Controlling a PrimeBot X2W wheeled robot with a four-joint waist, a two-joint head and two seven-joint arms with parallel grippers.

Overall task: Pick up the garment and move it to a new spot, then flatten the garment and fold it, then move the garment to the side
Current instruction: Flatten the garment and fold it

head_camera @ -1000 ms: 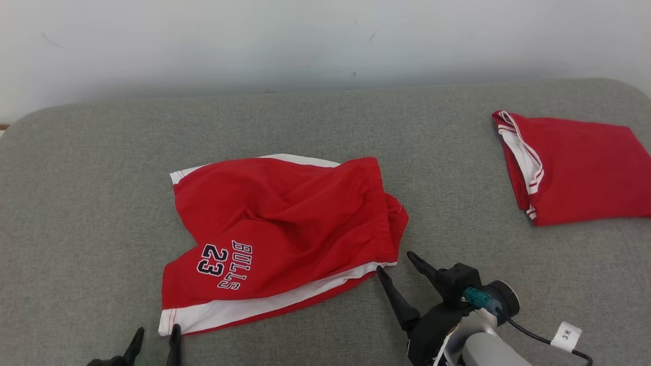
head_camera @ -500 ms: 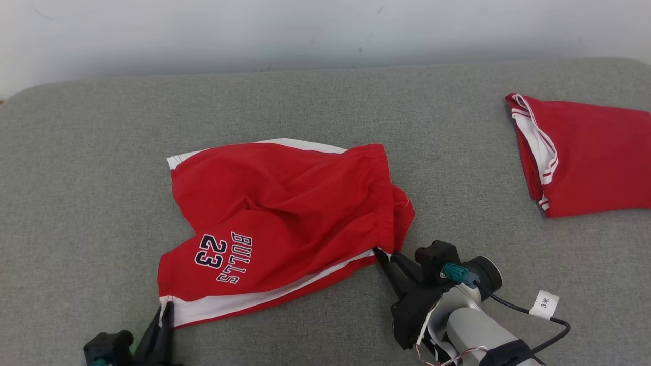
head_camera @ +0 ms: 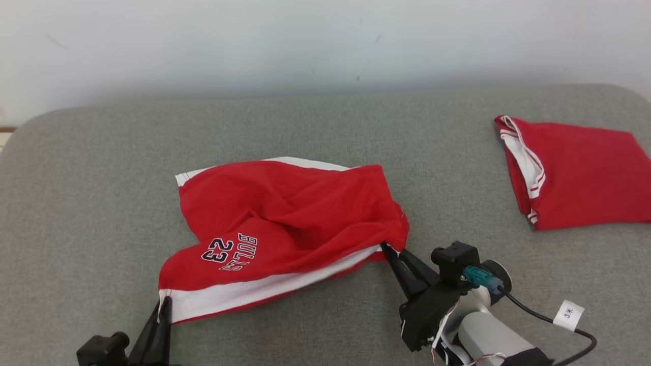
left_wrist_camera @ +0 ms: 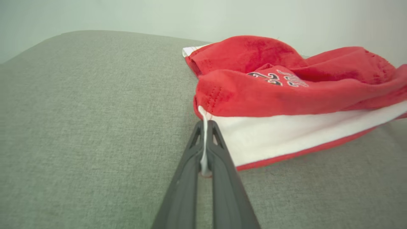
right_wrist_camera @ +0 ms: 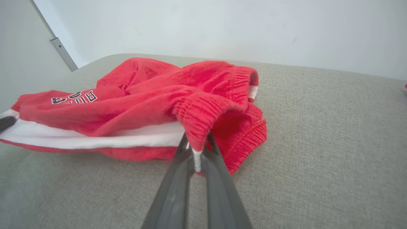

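Observation:
The garment (head_camera: 285, 223) is a pair of red shorts with a white side stripe and dark lettering, lying crumpled on the grey cushion. My left gripper (head_camera: 164, 303) is shut on the white hem corner at the near left; in the left wrist view that gripper (left_wrist_camera: 205, 124) pinches the white edge of the garment (left_wrist_camera: 286, 92). My right gripper (head_camera: 387, 249) is shut on the waistband corner at the near right. In the right wrist view this gripper (right_wrist_camera: 196, 143) clamps the gathered red band of the garment (right_wrist_camera: 152, 95), and the near edge is raised off the cushion.
A second red garment (head_camera: 574, 173), folded, lies at the far right of the grey cushion (head_camera: 101, 168). A pale wall (head_camera: 305, 40) runs behind the cushion. A cable with a white tag (head_camera: 568, 315) trails from my right wrist.
Both grippers went from open beside the shorts to shut on their near corners. The near edge has lifted and the cloth has bunched. The head view shifted between frames.

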